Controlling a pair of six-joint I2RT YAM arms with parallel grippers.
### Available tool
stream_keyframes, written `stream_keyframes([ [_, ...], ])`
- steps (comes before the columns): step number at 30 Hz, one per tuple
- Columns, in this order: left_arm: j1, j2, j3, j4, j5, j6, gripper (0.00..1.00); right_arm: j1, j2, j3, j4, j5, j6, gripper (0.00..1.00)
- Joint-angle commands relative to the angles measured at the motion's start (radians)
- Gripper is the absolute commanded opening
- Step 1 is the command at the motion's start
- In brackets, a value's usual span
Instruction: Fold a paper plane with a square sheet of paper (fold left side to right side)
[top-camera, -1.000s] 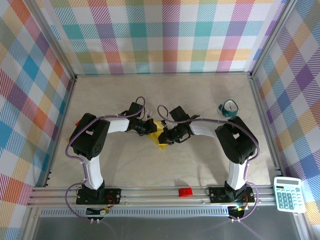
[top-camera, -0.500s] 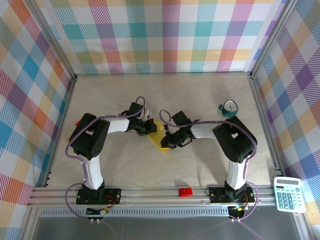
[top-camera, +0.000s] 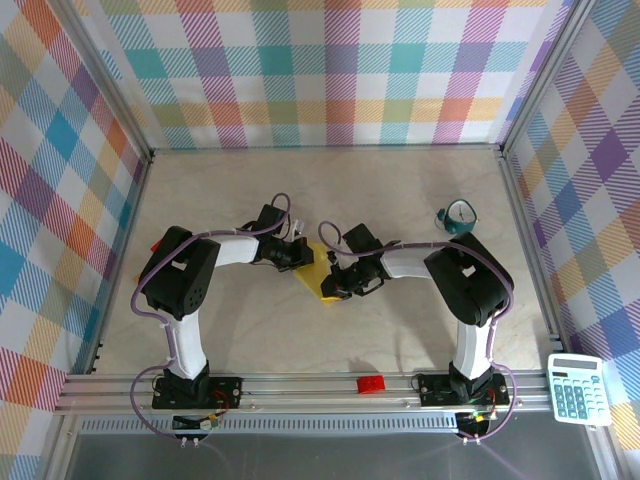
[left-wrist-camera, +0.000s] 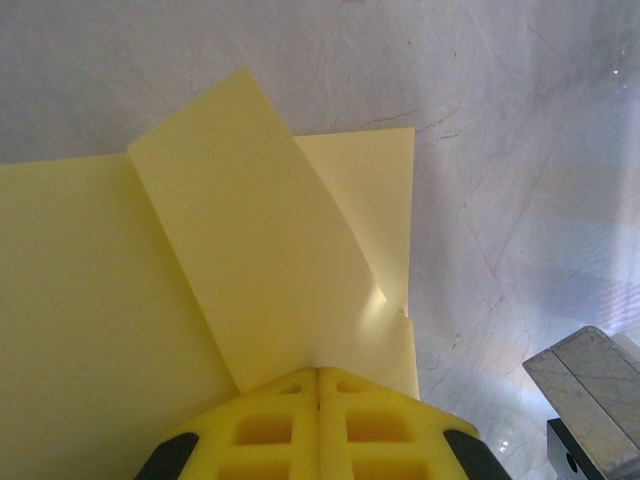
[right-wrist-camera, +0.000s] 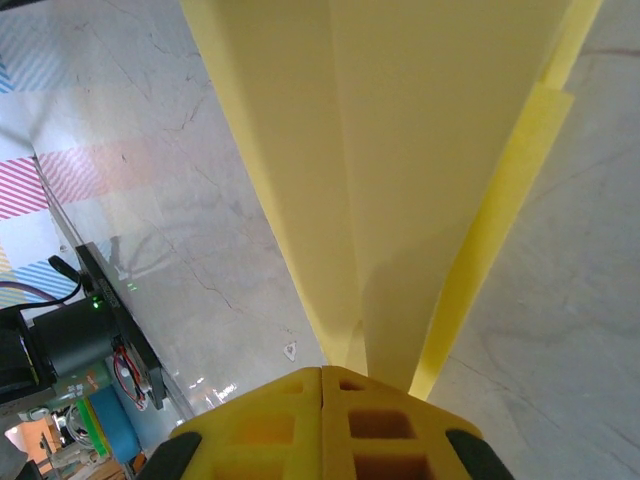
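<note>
Though both arms crowd the middle of the tabletop (top-camera: 250, 330), I can make out the square sheet of paper (top-camera: 318, 279) lying between them in the overhead view, a yellow, partly folded patch.

The left claw (top-camera: 299, 258) sits at the sheet's upper left edge. From its wrist camera, the left claw (left-wrist-camera: 320, 376) has its yellow fingertips (left-wrist-camera: 270, 425) pressed together with no gap, their tips meeting the paper (left-wrist-camera: 90, 320). A folded flap rises from right at the tips and slants up to the left over the flat layer, and a second layer's corner shows behind it on the right.

The right claw (top-camera: 337, 286) is at the sheet's lower right edge. In its own view, the right claw (right-wrist-camera: 322, 374) is likewise closed tight, and the paper (right-wrist-camera: 420, 140) runs away from the tips as long narrow layers with a crease between them. I cannot tell whether either claw has a layer nipped between its tips or merely bears on the sheet.

A red brick (top-camera: 371, 384) rests on the front rail, a calculator (top-camera: 578, 389) sits at the near right corner, and a teal cup (top-camera: 458, 218) stands well off to the right.
</note>
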Motion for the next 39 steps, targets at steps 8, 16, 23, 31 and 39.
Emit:
stream_keyframes([
  [8, -0.003, 0.014, -0.028, -0.112, -0.090, 0.017, 0.00, 0.013, 0.024, -0.027, -0.012, -0.010, 0.002, 0.00],
  [16, -0.003, 0.015, -0.029, -0.113, -0.093, 0.017, 0.00, 0.018, 0.018, -0.032, -0.023, -0.016, 0.000, 0.00],
  [23, -0.003, 0.015, -0.032, -0.112, -0.094, 0.017, 0.00, 0.025, 0.012, -0.051, -0.035, -0.016, 0.002, 0.00],
  [31, -0.001, 0.014, -0.034, -0.112, -0.097, 0.017, 0.00, 0.034, -0.015, -0.084, -0.039, -0.011, 0.011, 0.00],
  [39, -0.001, 0.009, -0.031, -0.115, -0.097, 0.021, 0.00, 0.034, -0.086, -0.082, -0.056, -0.022, 0.013, 0.00],
])
